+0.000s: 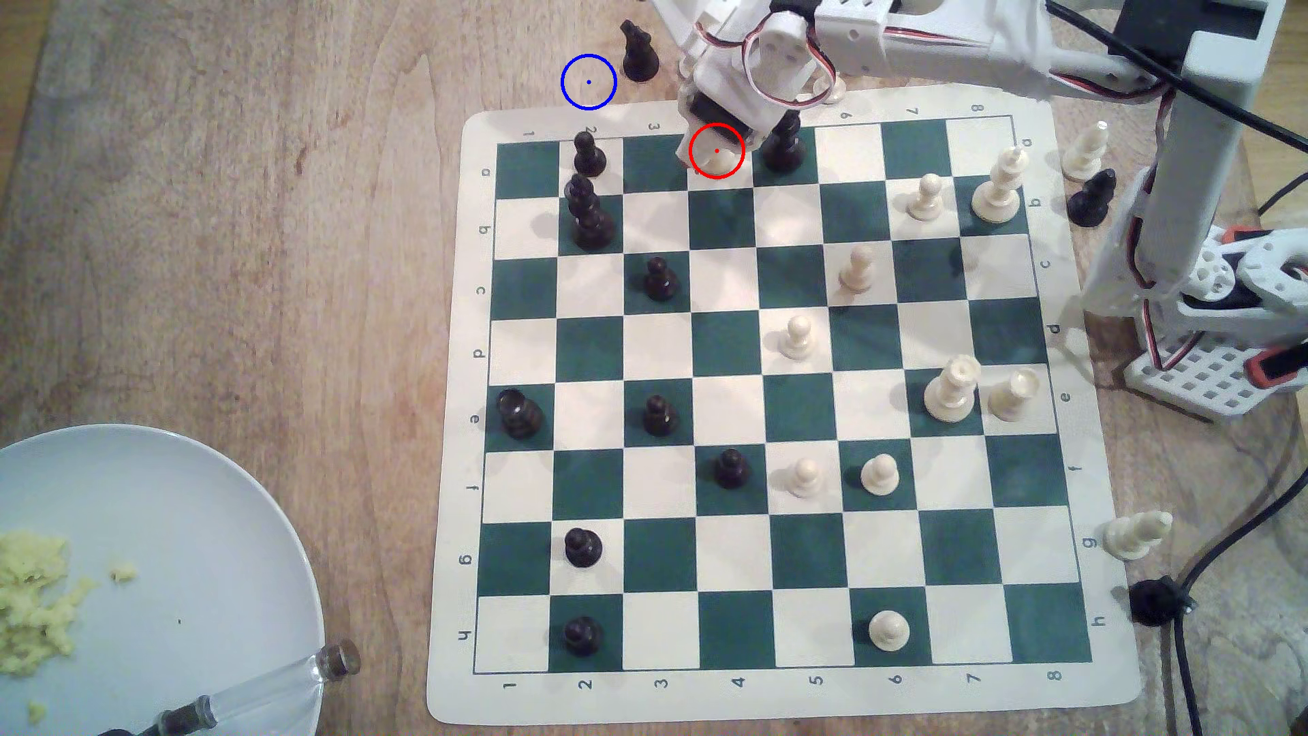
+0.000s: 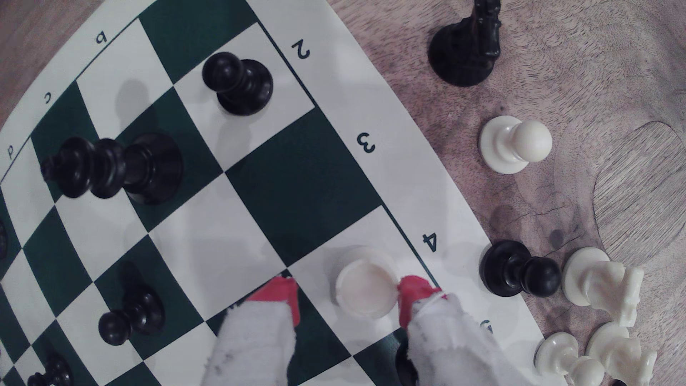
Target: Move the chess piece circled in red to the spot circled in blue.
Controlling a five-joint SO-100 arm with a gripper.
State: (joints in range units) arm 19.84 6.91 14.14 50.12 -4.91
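My gripper [image 2: 347,297] is open, and it is not holding anything yet. My two red fingertips [image 2: 410,293] sit low over the chess mat [image 2: 438,208]. The cream rook [image 2: 365,287] stands between them. One red tip looks like it is touching the rook's side, or is just beside it. The other tip has a gap before the rook. The rook stands straight up on a white square, in the edge row of the mat, by the number 4. In the exterior view the red ring is drawn around it [image 1: 716,157].

I think I only need to squeeze, then lift straight up.

A black piece [image 1: 784,145] stands on the next square, close to my fingers, so I must not bump it. A black pawn [image 2: 519,269] sits just off the mat's edge.

The blue spot [image 1: 588,82] is bare wood, off the mat. A black knight [image 1: 638,53] stands right beside it, so there is little room there.
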